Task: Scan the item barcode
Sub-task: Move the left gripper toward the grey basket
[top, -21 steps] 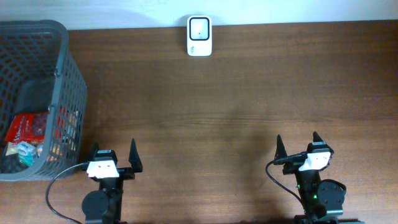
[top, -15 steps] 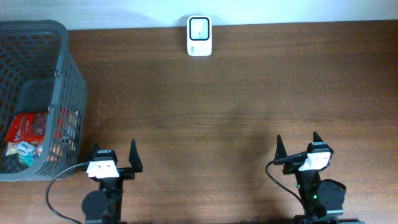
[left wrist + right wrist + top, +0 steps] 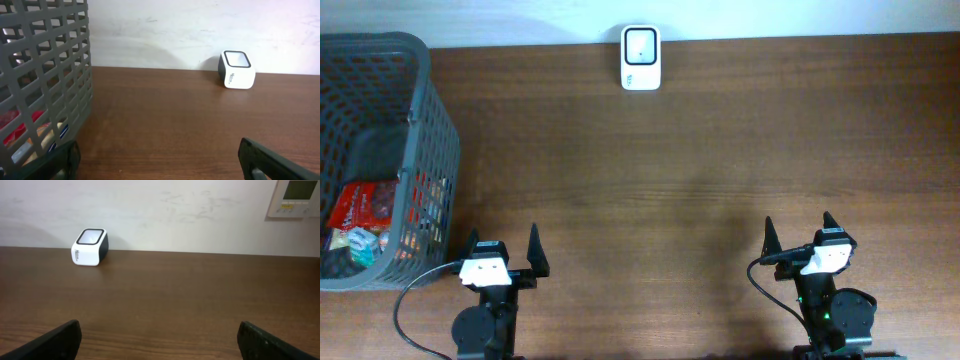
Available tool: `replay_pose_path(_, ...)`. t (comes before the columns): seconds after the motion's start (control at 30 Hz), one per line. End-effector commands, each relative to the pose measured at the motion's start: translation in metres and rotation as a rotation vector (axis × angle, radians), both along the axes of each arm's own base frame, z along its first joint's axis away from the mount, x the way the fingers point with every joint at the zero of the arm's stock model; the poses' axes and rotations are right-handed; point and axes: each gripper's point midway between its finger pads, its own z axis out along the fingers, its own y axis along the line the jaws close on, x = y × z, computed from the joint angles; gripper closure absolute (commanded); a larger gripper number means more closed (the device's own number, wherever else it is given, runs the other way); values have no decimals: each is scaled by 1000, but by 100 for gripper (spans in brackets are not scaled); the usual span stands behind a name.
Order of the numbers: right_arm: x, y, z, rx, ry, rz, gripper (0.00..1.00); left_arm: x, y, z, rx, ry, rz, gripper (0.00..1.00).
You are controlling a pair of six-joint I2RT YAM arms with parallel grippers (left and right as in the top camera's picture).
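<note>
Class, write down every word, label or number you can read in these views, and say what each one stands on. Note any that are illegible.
No text can be read with certainty.
Small white box scanner, dark print on its side: too small to read.
Beige wall panel, display and buttons: blurred.
Red packet in the grey plastic basket: print too small.

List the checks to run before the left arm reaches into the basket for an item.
1. Left tool open, holding nothing: ok.
2. Right tool open, holding nothing: ok.
3. Basket holds items, a red packet among them: ok.
4. Scanner stands at the far edge of the table, window uncovered: ok.
5. Barcode side of the red packet facing up: cannot tell.
</note>
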Motion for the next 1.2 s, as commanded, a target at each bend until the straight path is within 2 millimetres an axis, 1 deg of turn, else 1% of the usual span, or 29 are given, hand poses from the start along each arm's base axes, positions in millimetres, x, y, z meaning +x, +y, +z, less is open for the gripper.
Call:
replay_pose_path(0.0,0,-1,-3,0,2,-4,2,0,-3,-1,-10,-1,-13,1)
replay_pose_path(0.67,0,-1,-3,0,2,-4,2,0,-3,0,-10,-7,-12,1)
replay_pose_path(0.7,0,-1,-3,0,2,-4,2,0,-18,14,-49,-62,-103,1)
replay_pose_path(0.73,0,-1,-3,0,2,-4,1,-3,-40,22,-92,-86,-231,1)
replay_pose_path(0.77,0,-1,-3,0,2,-4,2,-11,-67,36,-88,-140,-393,1)
replay_pose_path(0.8,0,-1,-3,0,2,-4,2,-20,-83,51,-70,-201,-497,1)
replay_pose_path(0.83,0,-1,-3,0,2,-4,1,-31,-96,70,-38,-286,-593,1)
replay_pose_path(0.87,0,-1,-3,0,2,-4,2,-49,-108,100,22,-428,-680,1)
replay_pose_path(0.9,0,-1,-3,0,2,-4,1,-59,-109,120,56,-520,-687,1)
replay_pose_path(0.93,0,-1,-3,0,2,-4,1,-66,-108,135,73,-578,-678,1)
replay_pose_path(1.0,0,-1,-3,0,2,-4,2,-78,-91,186,91,-701,-560,1)
replay_pose_path(1.03,0,-1,-3,0,2,-4,2,-84,-88,202,124,-740,-525,1)
replay_pose_path(1.07,0,-1,-3,0,2,-4,2,-87,-75,230,154,-765,-431,1)
replay_pose_path(1.1,0,-1,-3,0,2,-4,2,-74,-52,249,89,-653,-294,1)
replay_pose_path(1.13,0,-1,-3,0,2,-4,1,-65,-43,253,61,-535,-242,1)
replay_pose_path(1.17,0,-1,-3,0,2,-4,2,-49,-38,250,34,-333,-215,1)
